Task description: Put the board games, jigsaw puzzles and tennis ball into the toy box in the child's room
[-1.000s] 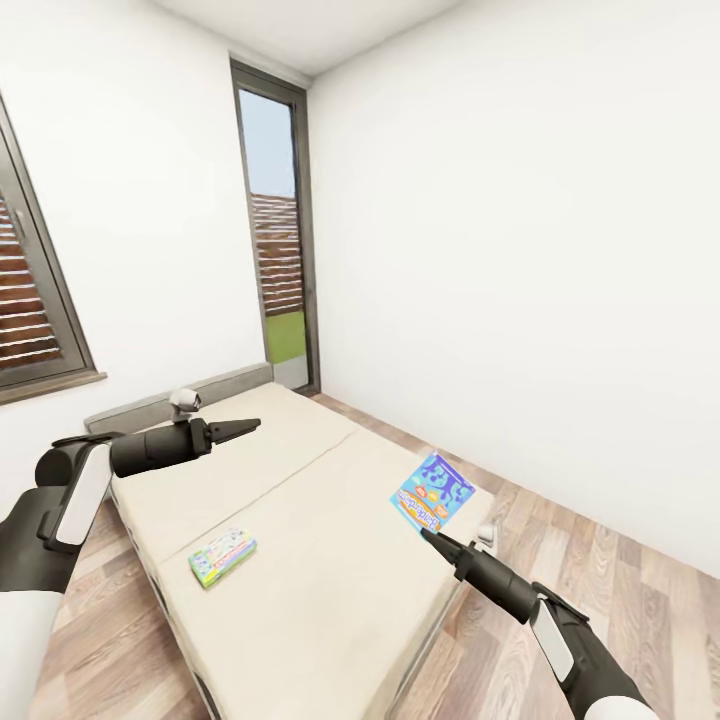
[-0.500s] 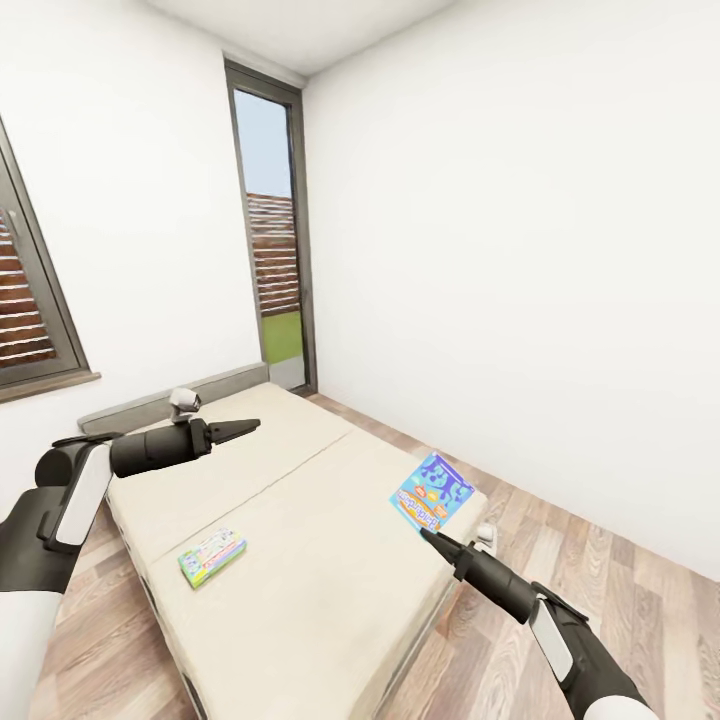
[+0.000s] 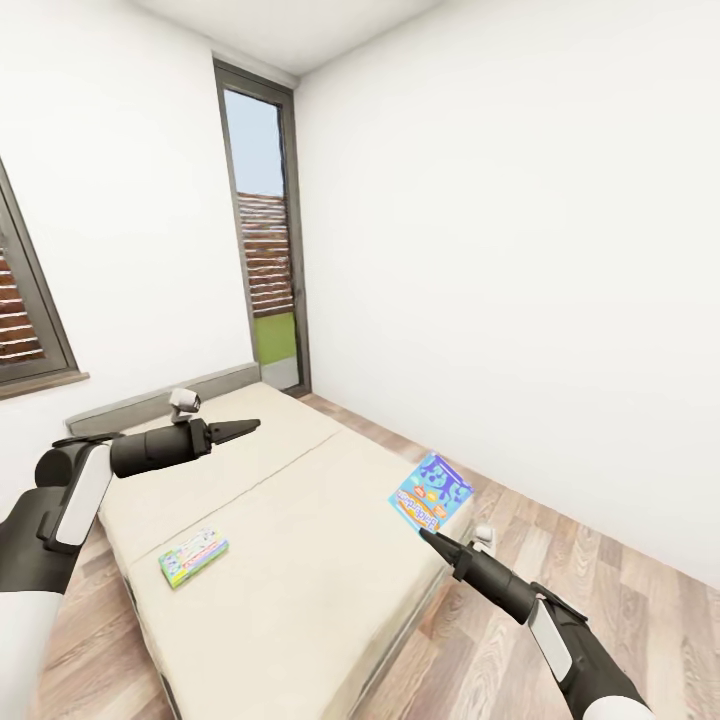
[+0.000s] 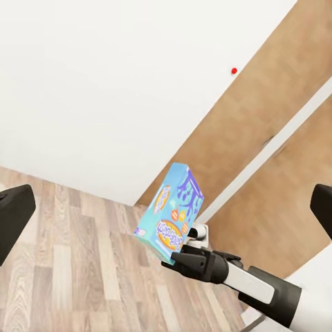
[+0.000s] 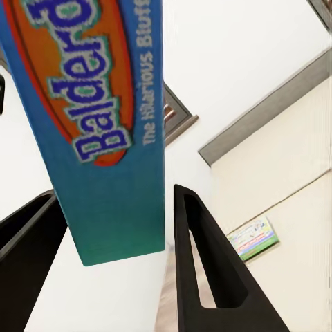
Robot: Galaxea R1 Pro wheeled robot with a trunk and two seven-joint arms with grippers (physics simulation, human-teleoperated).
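Blue Balderdash board game (image 3: 431,492) clamped upright in the right gripper (image 3: 424,535), long axis rising from the fingertips, off the bed's (image 3: 300,600) foot-side edge. Second game box (image 3: 193,558) flat on the bed, nearer the left gripper (image 3: 255,425), whose fingers are spread and empty.

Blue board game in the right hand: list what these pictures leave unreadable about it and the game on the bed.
- Blue board game, right wrist view: the title runs off the picture's edge.
- Right hand, head view: contact with the box too small to judge.
- Second board game on the bed: print too small.
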